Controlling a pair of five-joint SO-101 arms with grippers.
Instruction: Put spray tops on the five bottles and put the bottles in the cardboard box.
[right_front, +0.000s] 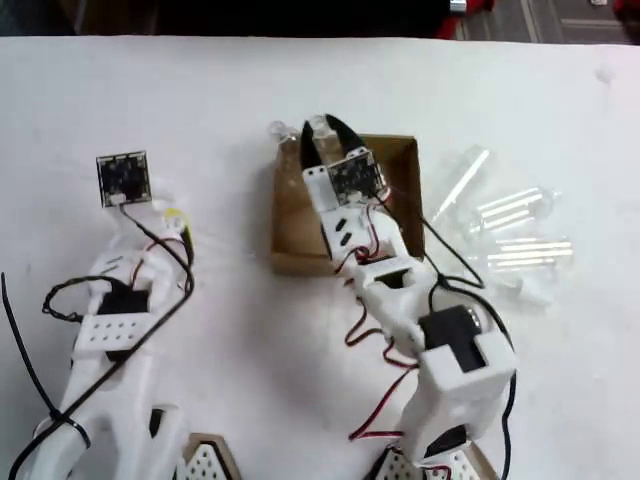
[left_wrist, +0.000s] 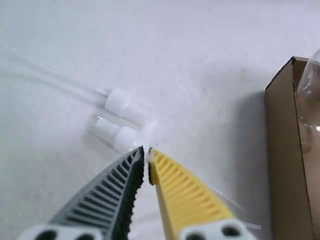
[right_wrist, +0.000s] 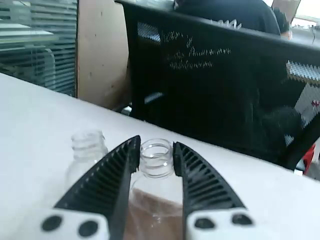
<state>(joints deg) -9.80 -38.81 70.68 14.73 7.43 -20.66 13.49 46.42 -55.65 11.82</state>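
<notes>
While the right pincer (right_wrist: 155, 145) pinches the neck of 1 uncapped clear bottle (right_wrist: 156, 167), standing upright at the far edge of the cardboard box (right_front: 290, 250), a 2nd open bottle (right_wrist: 89, 147) stands just beside it. The left pincer (left_wrist: 146, 151) is pressed together, with its tips against 1 of 2 white spray tops (left_wrist: 120, 137) lying on the tabletop (left_wrist: 210, 60). More clear bottles (right_front: 505, 225) lie near the box, on the right arm's side.

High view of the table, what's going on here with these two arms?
The right gripper holds an uncapped bottle by its neck at the far edge of the cardboard box; another open bottle stands beside it. The left gripper sits closed against one of two spray tops on the table; whether it grips it is unclear. More bottles lie to the side.
</notes>
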